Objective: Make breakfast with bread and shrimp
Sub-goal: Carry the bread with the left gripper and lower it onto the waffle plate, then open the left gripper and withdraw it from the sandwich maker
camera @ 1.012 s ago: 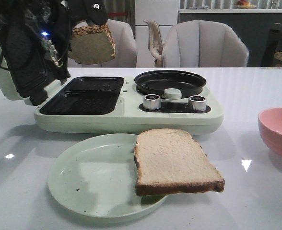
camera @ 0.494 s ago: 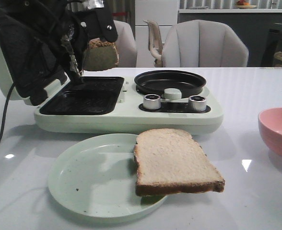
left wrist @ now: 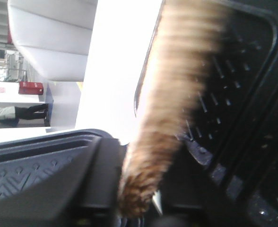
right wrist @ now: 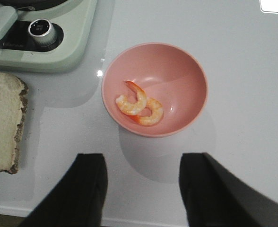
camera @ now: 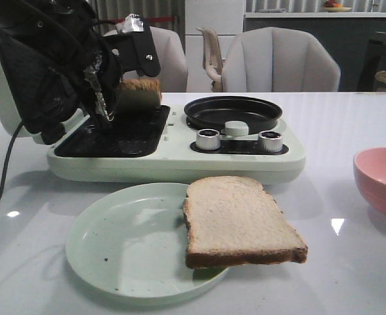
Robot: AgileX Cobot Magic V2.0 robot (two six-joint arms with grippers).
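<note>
1. Currently mid-placement of first slice: left gripper [camera: 124,79] opening to let go of one bread slice [camera: 139,93], on edge just over the ribbed grill plate [camera: 114,131] on the left side of the breakfast maker [camera: 180,154]. Not seated flat yet, just being released. Left wrist view blurred; crust edge [left wrist: 177,94] close against the grill ribs, contact unclear.
2. Hinged lid [camera: 29,85] standing open at far left, so grill is accessible.
3. Second bread slice [camera: 239,220] untouched, lying flat on right part of pale green plate [camera: 114,243], near right corner overhanging the rim.
4. Shrimp [right wrist: 140,105]: two curled pieces, touching, sitting in pink bowl [right wrist: 186,71] on table right of the appliance. Not picked.
5. Right gripper [right wrist: 141,189] hovering near side of bowl, jaws spread, holding nothing.
6. Round frying pan [camera: 232,111] on right half of appliance holds nothing visible.
7. Estimate: early stage. Remaining, judging from layout: drop slice one, add shrimp, top with slice two, likely close lid.
</note>
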